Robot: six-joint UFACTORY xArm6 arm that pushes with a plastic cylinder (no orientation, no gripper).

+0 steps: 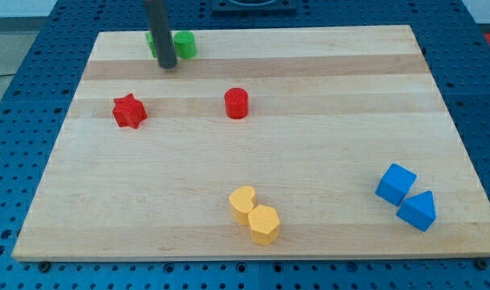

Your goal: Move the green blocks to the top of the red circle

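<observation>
Two green blocks sit near the board's top left: a round one (184,44) and another (151,43) mostly hidden behind the rod, shape unclear. My tip (168,66) rests on the board just below and between them, touching or nearly touching them. The red circle (237,103) stands to the lower right of the tip, well apart from the green blocks.
A red star (129,110) lies at the left. A yellow heart (243,202) and a yellow hexagon (263,224) touch at the bottom middle. A blue cube (396,183) and a blue triangular block (417,211) sit at the bottom right. The wooden board (325,145) has blue pegboard around it.
</observation>
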